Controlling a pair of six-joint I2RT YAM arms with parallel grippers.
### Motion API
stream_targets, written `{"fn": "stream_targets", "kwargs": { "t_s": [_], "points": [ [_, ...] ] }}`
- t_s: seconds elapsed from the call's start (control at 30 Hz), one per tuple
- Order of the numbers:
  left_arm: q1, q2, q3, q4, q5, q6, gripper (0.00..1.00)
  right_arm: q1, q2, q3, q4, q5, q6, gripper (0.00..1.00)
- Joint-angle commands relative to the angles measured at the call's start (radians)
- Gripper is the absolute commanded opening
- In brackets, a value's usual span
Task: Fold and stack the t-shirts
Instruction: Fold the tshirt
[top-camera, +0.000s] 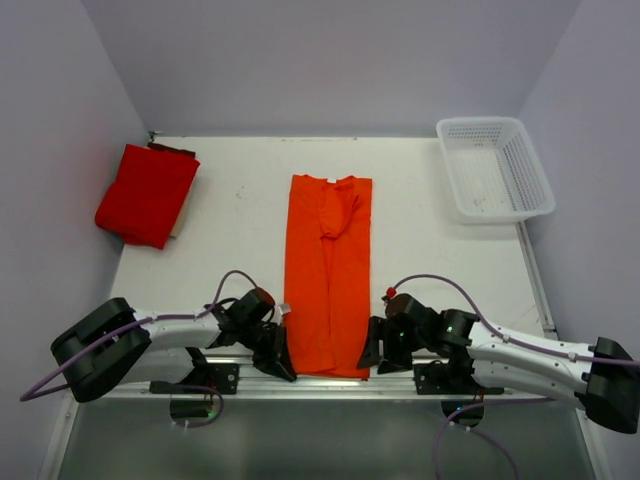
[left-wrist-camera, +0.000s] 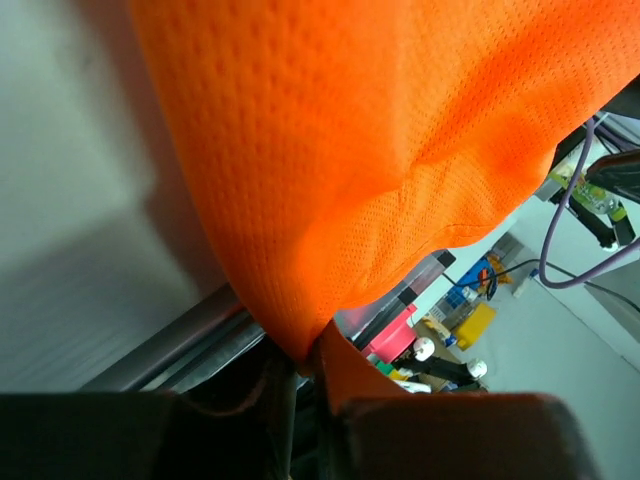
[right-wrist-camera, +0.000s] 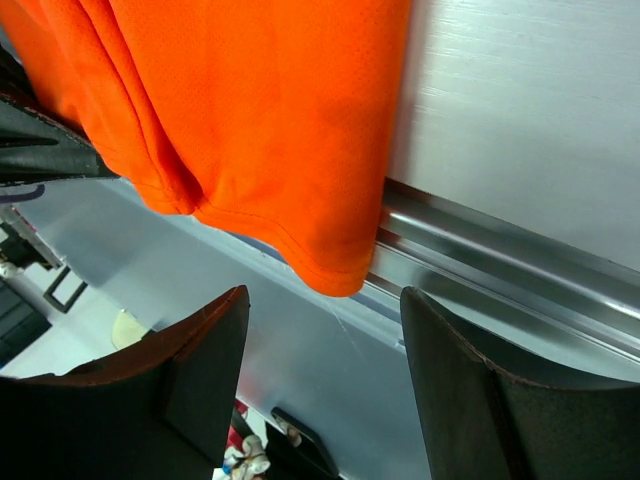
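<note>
The bright orange t-shirt (top-camera: 328, 268) lies as a long narrow strip down the middle of the table, sleeves folded in, its hem at the near edge. My left gripper (top-camera: 284, 366) is shut on the hem's left corner; the wrist view shows the orange cloth (left-wrist-camera: 370, 150) pinched between the fingers. My right gripper (top-camera: 371, 352) is open just right of the hem's right corner (right-wrist-camera: 335, 268), which hangs over the table edge between the jaws, untouched. The deeper red t-shirt (top-camera: 147, 194) lies folded at the far left.
A white mesh basket (top-camera: 494, 168) stands at the far right corner. A metal rail (right-wrist-camera: 500, 260) runs along the table's near edge under the hem. Walls close in on the left, right and back.
</note>
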Motion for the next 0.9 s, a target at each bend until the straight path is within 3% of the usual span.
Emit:
{"fn": "stream_targets", "kwargs": {
  "t_s": [0.0, 0.13, 0.33, 0.4, 0.5, 0.53, 0.57, 0.87],
  "points": [
    [0.029, 0.055, -0.037, 0.156, -0.532, 0.103, 0.14, 0.008, -0.021, 0.013, -0.059, 0.026, -0.010, 0.65],
    [0.029, 0.053, -0.043, 0.174, -0.542, 0.105, 0.00, 0.008, 0.040, -0.014, 0.043, 0.043, -0.009, 0.65],
    [0.028, 0.021, -0.039, 0.168, -0.510, 0.102, 0.00, 0.009, 0.189, -0.051, 0.233, 0.035, -0.011, 0.62],
    [0.029, -0.013, -0.037, 0.142, -0.509, 0.102, 0.00, 0.011, 0.243, -0.053, 0.292, 0.038, -0.013, 0.55],
    [0.029, -0.059, -0.035, 0.107, -0.509, 0.100, 0.00, 0.017, 0.294, -0.051, 0.343, 0.023, -0.013, 0.27],
    [0.028, -0.082, -0.035, 0.107, -0.505, 0.097, 0.00, 0.018, 0.298, -0.053, 0.347, 0.020, -0.013, 0.07],
    [0.029, -0.094, -0.032, 0.069, -0.502, 0.097, 0.00, 0.021, 0.297, -0.051, 0.347, 0.020, -0.013, 0.00],
    [0.023, -0.227, 0.000, -0.015, -0.482, 0.135, 0.00, 0.023, 0.139, 0.015, 0.154, 0.101, -0.040, 0.00]
  ]
}}
